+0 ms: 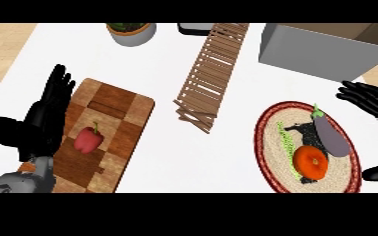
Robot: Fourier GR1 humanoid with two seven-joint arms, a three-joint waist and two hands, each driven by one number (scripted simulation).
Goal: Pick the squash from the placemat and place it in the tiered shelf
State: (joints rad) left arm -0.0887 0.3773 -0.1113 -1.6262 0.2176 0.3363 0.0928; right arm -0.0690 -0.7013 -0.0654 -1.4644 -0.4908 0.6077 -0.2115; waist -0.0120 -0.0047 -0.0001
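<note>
The squash [311, 162] is round and orange and lies on the lower part of a round woven placemat [270, 145] with a red rim, at the right of the counter. A purple eggplant [331, 135] lies just above it on the same mat. The tiered shelf [210, 75], made of brown wooden slats, runs from the top centre down to mid-counter. My right hand [360, 97] shows at the right edge, above the mat and apart from the squash, its fingers relaxed and holding nothing. My left hand [48, 115] rests open at the far left, fingers up.
A checkered wooden cutting board [118, 115] with a red bell pepper [88, 139] lies next to my left hand. A grey box [317, 50] stands at the top right, a potted plant [131, 32] at the top left, and a dark object [193, 28] behind the shelf.
</note>
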